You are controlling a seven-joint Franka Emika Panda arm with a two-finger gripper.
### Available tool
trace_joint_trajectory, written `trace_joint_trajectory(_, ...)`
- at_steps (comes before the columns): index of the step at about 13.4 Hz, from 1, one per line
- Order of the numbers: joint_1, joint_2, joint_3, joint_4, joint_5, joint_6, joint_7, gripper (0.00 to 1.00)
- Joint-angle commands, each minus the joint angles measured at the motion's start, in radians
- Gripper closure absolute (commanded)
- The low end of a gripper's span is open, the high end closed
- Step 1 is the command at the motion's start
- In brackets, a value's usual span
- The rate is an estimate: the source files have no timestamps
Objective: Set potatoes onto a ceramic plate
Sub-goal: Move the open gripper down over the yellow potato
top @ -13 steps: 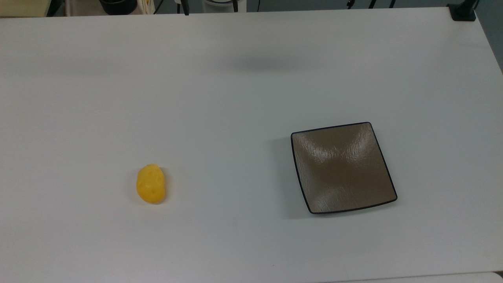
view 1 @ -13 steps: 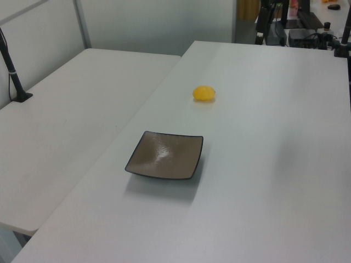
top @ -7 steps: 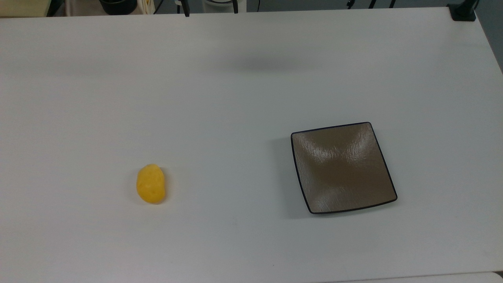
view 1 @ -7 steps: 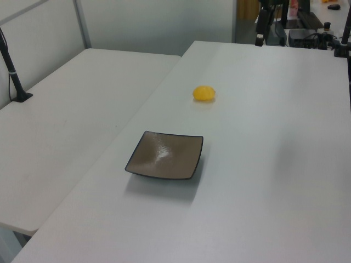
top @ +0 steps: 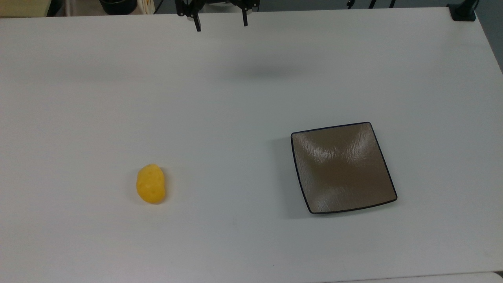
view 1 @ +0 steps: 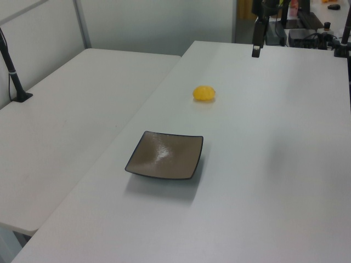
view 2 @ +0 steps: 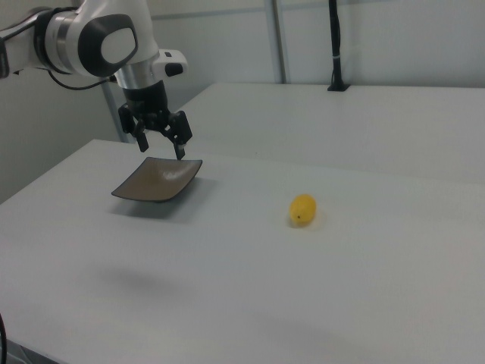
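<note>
The potatoes, a single small bright-yellow lump (top: 150, 184), lie on the white table toward the top view's left (view 1: 204, 93) (view 2: 303, 209). The square brown-grey ceramic plate (top: 342, 167) with its thin dark rim sits apart from it, toward the top view's right (view 1: 165, 155) (view 2: 157, 180), with nothing on it. My gripper (top: 221, 24) hangs open and empty in the air at the table's far edge, well away from both (view 1: 255, 52) (view 2: 161, 148). In the right view its black fingers (view 2: 180, 149) hover in front of the plate.
A second white table (view 1: 66, 131) adjoins this one on the left view's left, with a black clamped pole (view 1: 13, 76) on it. A black clamp (top: 463, 11) sits at the top view's upper right corner. Equipment stands beyond the far edge (view 1: 307, 30).
My gripper has come into the top view from its upper edge and dropped lower in the left view. The potato and plate have not moved.
</note>
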Motion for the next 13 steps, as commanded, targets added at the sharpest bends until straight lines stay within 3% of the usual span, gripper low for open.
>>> trace_joint_trajectory(1,-0.007,0.091,-0.009,0.111,0.005,0.013,-0.017,0.01)
trace_joint_trajectory(8,-0.136,0.389,-0.011,0.488,0.023,0.043,-0.019,0.03)
trace_joint_trajectory(13,-0.152,0.524,-0.017,0.495,0.021,0.201,-0.178,0.01)
